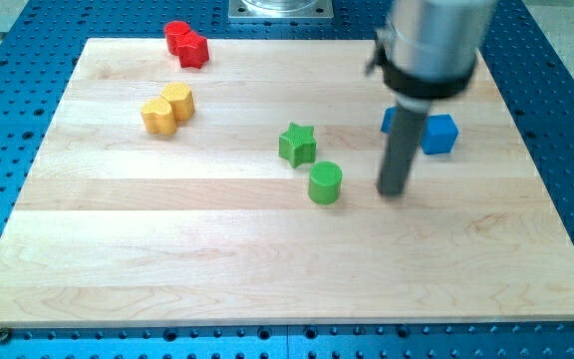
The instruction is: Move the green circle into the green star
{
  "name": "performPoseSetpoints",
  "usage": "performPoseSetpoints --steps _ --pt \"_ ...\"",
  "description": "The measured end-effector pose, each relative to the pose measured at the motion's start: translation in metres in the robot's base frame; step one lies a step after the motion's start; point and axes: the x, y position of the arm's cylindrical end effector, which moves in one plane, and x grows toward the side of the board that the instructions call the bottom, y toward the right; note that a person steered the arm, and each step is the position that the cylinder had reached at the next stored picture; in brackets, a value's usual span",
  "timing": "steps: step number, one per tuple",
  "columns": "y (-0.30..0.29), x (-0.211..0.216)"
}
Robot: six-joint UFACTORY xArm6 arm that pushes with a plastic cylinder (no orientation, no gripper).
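The green circle (325, 183) lies near the middle of the wooden board (167, 259). The green star (297, 144) sits just up and to the left of it, with a small gap between them. My tip (394, 191) rests on the board to the right of the green circle, about a block's width away and touching neither green block. The rod rises from the tip to the arm's grey body at the view's top right.
A blue block (436, 134) lies right of the rod, with a second blue piece partly hidden behind the rod. Two yellow blocks (167, 108) sit together at the left. Two red blocks (186, 44) sit together at the top left edge.
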Motion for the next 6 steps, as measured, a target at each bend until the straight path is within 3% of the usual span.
performPoseSetpoints --steps 1,2,3,5,6 --pt "-0.033 0.047" --pt "-0.066 -0.019" --pt "-0.107 -0.036" --pt "-0.078 -0.066" --pt "-0.103 -0.087"
